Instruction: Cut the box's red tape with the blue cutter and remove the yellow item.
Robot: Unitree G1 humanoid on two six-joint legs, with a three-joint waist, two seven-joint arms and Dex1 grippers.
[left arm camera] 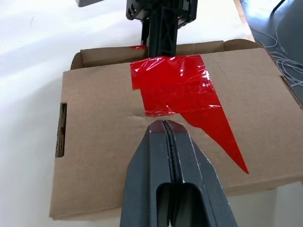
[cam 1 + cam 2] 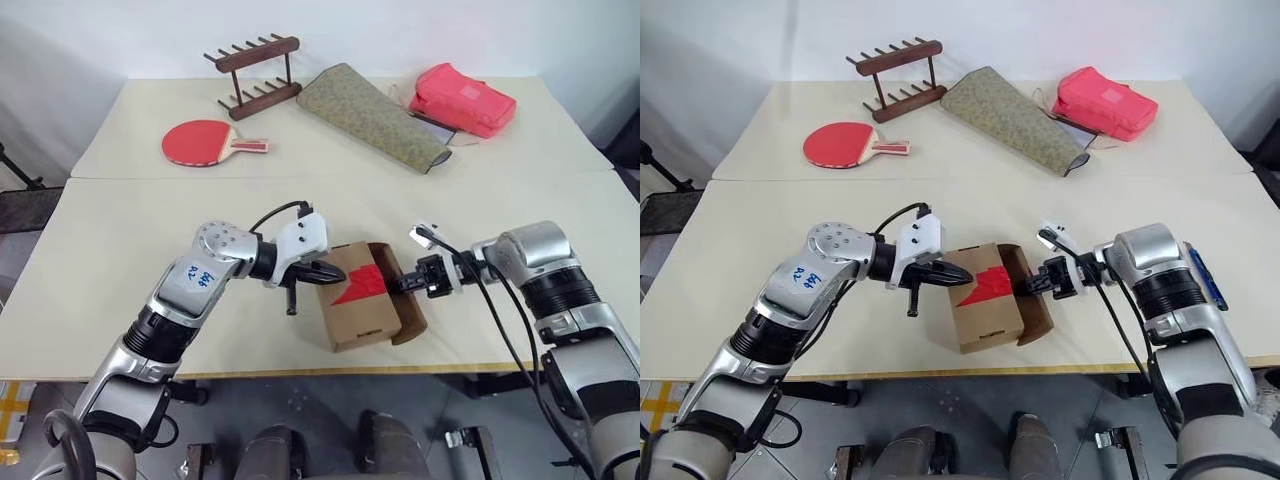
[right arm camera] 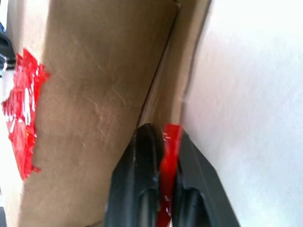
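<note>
At the box [image 2: 352,300] — left claw [image 1: 164,124] closed, right claw [image 3: 163,137] pinching red tape [image 3: 169,151].

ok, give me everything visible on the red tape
The red tape is a glossy, wrinkled bright-red film stuck on top of the brown cardboard box, its edge tapering to a long jagged point. Its far end runs over the box's edge, where the right gripper pinches it between its fingers.
</note>
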